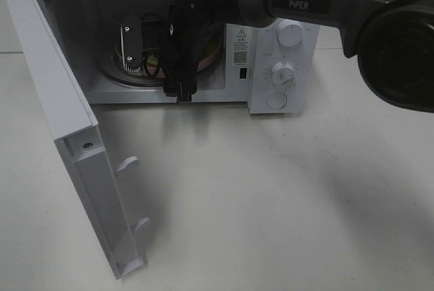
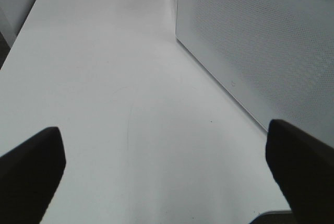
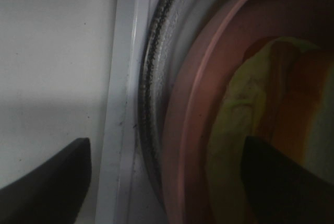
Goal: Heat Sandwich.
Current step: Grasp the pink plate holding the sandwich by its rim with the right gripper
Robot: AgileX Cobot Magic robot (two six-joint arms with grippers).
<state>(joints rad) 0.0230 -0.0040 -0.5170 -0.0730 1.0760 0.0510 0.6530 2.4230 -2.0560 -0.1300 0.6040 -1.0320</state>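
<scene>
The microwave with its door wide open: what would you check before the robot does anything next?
1. Microwave door swung fully open: ok.
2. Pink plate on the glass turntable inside: ok.
3. Sandwich on the plate: ok.
4. Right claw open, gripping nothing: ok.
5. Right arm out of the door's path: not ok, it reaches into the opening.
6. Left claw open and empty over the table: ok.

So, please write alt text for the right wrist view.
A round pink plate holding the sandwich sits on the microwave's glass turntable. Two dark fingers of the open right gripper frame the view.
</scene>
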